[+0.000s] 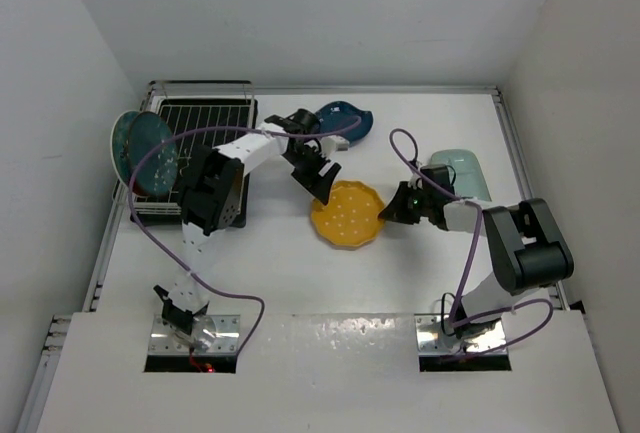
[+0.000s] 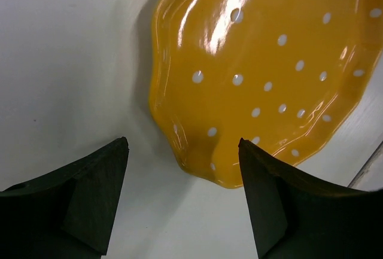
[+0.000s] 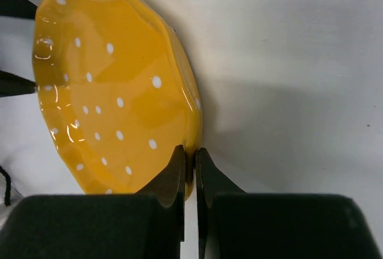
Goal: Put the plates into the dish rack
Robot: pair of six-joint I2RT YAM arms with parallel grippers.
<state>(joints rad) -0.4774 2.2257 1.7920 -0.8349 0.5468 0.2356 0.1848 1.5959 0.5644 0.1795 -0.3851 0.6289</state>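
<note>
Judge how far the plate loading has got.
Done: two round plates stand at the dish rack's left end. In hand: the right gripper pinches the yellow plate's rim; the left gripper hangs open beside it. Left: that plate, plus the dark blue plate and the pale mint plate on the table.

The dish rack (image 1: 205, 143) is set at the tabletop's (image 1: 280, 273) far left, with two round plates (image 1: 140, 153) stood at its left end. A leaf-shaped plate (image 1: 345, 118) is laid to its right, and an oblong plate (image 1: 462, 173) further right. The scalloped plate (image 1: 347, 215) is placed centrally, between the left claw (image 1: 322, 181) and the right claw (image 1: 390, 208).
</note>
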